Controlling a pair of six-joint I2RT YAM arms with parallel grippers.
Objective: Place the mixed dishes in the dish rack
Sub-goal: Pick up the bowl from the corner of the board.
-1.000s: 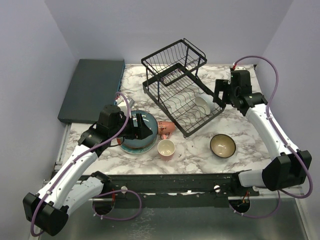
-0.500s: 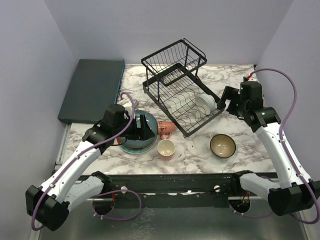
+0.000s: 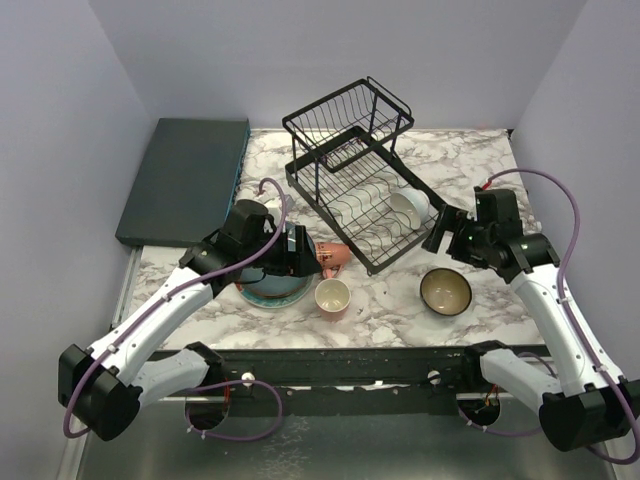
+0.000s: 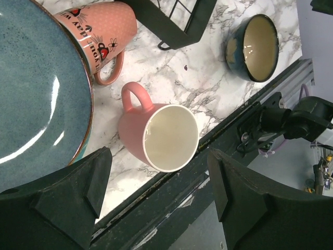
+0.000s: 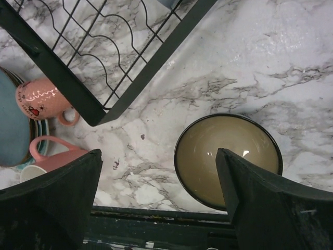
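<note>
Marble tabletop [image 3: 440,160]: two pink mugs [image 4: 158,138] [image 4: 99,36], one dark bowl [image 5: 228,159]; left gripper [image 4: 158,153], right gripper [image 5: 157,153] both released

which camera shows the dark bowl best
Right wrist: the dark bowl sits large, seen from above, most of its rim and cream inside clear. Left wrist catches it smaller at upper right. Top external shows it whole but small.

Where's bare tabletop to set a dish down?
Free: marble between upright mug and dark bowl; far corner right of dish rack; strip between teal slab and rack. Crowded: plate stack left of that mug, lying mug behind it.
</note>
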